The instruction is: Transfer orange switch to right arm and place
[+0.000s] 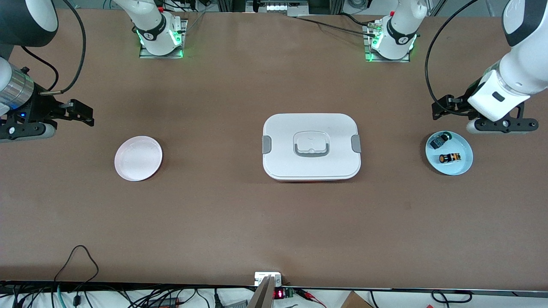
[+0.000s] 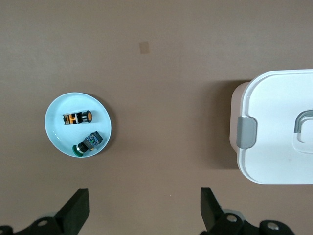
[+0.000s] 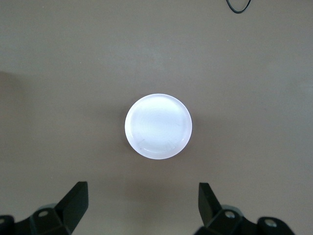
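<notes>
1. The orange switch [image 1: 450,158] is shown lying on its side in the pale blue dish [image 1: 464,167] at the left arm's end of the bench [image 1: 274,222]. Its long axis runs roughly along the bench's length, with the round orange end toward the white lidded box [image 1: 311,146]; lying flat, it appears accessible from above.
2. A similar dark part with a green cap [image 1: 440,140] is seen in the same dish, just beside the switch and farther from the front camera.
3. The left gripper [image 2: 144,208] is held over bare bench beside the dish, jaws spread wide and empty, presumably staged for the pickup.
4. The right gripper [image 3: 142,203] waits near the white plate [image 1: 138,158], the likely destination; its jaws are likewise fully open and empty.
</notes>
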Available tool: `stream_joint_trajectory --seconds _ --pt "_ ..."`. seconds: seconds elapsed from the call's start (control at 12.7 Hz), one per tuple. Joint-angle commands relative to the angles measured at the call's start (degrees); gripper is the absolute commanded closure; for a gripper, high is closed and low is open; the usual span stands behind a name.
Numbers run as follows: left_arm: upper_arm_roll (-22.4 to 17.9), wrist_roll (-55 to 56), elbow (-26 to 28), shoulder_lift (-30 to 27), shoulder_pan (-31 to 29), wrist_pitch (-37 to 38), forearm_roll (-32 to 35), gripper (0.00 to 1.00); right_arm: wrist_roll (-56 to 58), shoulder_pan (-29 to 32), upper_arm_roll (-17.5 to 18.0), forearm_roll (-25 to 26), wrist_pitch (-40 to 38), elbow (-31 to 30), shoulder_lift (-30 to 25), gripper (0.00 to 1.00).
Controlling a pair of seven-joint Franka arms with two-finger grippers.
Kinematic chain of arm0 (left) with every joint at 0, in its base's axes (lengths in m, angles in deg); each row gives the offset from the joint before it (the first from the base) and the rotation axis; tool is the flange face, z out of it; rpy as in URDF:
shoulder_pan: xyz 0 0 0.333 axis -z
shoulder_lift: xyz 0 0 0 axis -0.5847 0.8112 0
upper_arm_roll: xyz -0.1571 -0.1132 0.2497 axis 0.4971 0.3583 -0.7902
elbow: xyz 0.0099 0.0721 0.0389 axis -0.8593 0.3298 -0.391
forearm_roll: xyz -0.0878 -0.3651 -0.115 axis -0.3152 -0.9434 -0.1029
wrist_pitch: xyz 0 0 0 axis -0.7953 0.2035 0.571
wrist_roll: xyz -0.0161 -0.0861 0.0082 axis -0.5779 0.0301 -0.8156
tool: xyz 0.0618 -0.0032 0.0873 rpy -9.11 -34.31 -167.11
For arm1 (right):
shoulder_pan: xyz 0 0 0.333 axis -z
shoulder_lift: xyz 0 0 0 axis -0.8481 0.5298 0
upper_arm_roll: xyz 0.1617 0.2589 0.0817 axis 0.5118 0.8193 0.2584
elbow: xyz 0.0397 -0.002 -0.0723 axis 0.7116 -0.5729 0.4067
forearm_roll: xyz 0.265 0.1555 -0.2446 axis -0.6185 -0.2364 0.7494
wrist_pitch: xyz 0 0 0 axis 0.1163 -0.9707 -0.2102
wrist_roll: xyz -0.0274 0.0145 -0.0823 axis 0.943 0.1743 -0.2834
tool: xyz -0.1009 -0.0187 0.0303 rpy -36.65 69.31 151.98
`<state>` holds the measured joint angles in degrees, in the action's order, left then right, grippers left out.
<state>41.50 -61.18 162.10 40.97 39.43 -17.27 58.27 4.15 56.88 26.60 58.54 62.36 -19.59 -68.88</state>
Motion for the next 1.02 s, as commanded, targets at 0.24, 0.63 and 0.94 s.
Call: stream_joint_trajectory --seconds 0.24,0.63,0.94 --pt "-0.2 -2.1 -1.0 6.8 -4.7 3.0 0.5 0.0 0.6 0.2 0.1 -0.9 -0.7 0.9 0.1 0.0" --pt "0.1 -2.1 3.7 9.4 -11.3 -4.0 2.5 0.0 0.6 0.2 0.1 -0.9 -0.6 0.9 0.1 0.0" --pt "0.0 -8.0 4.1 16.0 -14.7 -13.2 2.5 0.0 0.6 0.2 0.1 -0.9 -0.6 0.9 0.1 0.0"
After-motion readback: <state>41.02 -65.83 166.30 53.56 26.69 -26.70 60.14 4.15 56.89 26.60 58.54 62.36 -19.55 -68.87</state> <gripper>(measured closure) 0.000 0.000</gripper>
